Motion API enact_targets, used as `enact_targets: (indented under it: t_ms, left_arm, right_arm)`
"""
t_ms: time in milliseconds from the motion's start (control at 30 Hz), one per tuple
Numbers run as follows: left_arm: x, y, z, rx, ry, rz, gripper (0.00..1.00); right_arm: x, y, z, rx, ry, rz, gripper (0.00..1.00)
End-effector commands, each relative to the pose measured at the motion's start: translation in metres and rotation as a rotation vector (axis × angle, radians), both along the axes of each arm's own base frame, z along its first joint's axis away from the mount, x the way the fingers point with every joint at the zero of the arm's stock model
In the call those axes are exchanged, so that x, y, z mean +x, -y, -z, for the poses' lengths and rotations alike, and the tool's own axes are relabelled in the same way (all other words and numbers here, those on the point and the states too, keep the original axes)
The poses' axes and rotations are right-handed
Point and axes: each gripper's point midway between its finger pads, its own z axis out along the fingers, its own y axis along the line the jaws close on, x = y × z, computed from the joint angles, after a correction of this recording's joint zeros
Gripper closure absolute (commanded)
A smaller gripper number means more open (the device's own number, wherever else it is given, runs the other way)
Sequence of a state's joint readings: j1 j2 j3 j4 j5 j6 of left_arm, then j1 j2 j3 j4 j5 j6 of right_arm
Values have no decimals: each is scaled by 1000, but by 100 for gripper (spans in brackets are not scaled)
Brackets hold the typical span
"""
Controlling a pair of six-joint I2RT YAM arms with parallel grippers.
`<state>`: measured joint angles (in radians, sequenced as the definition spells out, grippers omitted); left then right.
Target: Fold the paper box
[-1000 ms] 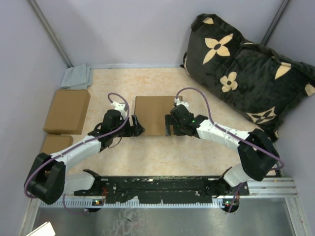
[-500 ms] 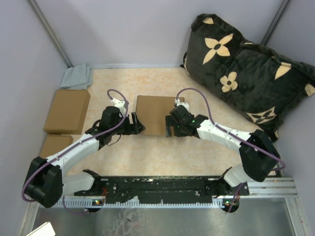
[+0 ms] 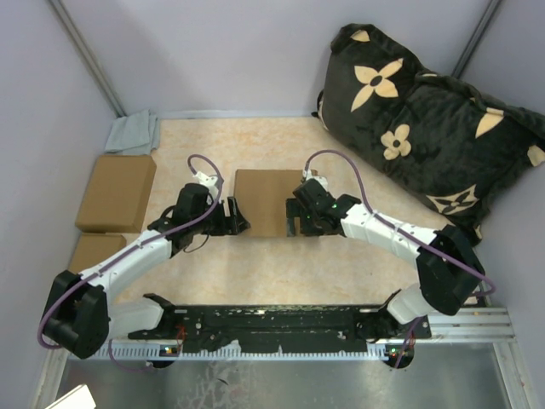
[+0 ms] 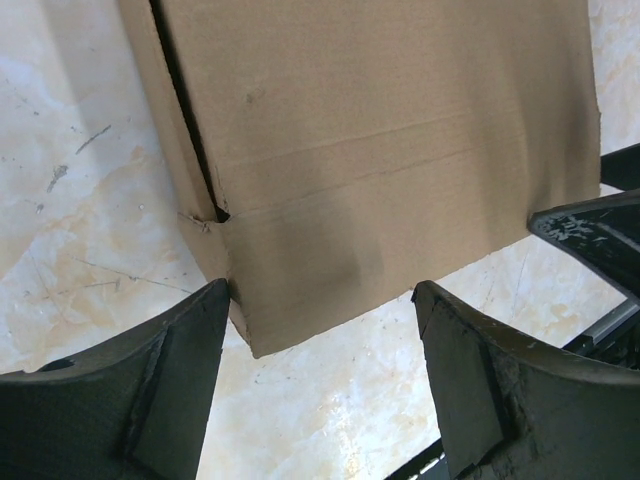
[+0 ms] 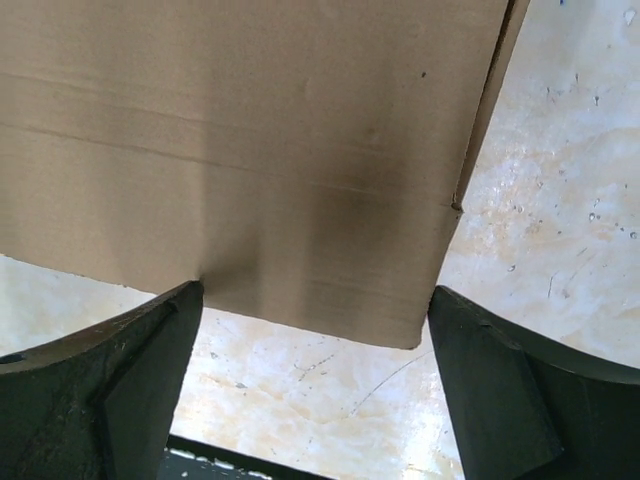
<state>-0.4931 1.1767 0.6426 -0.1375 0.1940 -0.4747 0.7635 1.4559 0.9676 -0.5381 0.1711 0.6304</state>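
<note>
A: How far along was the paper box [image 3: 262, 200] when you looked?

B: Most of the way, I'd say; it lay in the middle of the desk [image 3: 281, 136], at twelve o'clock from the arm bases, as one closed brown slab with no flaps splayed out; a dark slit and a notch showed along its nine o'clock side, so I judged the top panel was down but perhaps not tucked or pressed home.

A: And the hands?

B: The left hand [image 3: 232, 220] sat at the box's seven o'clock corner, the right hand [image 3: 295, 223] at its five o'clock corner; both were spread wide across those corners and gripped nothing; one of the left's fingers [image 4: 190, 340] looked to be against the side wall, though I couldn't swear it touched.

A: Anything else about?

B: Two cardboard blocks [image 3: 117, 192] out at nine o'clock, well apart from it.
</note>
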Motion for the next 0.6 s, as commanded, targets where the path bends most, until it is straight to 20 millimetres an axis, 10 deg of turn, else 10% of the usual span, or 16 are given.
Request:
enact_targets:
  t_ms: [0, 567]
  left_arm:
    - [-2, 10, -9, -44, -10, 24, 20]
    - [-8, 14, -19, -33, -95, 47, 20]
  right_arm:
    - [18, -30, -39, 96, 70, -18, 6]
    - [16, -33, -43, 51, 2, -36, 8]
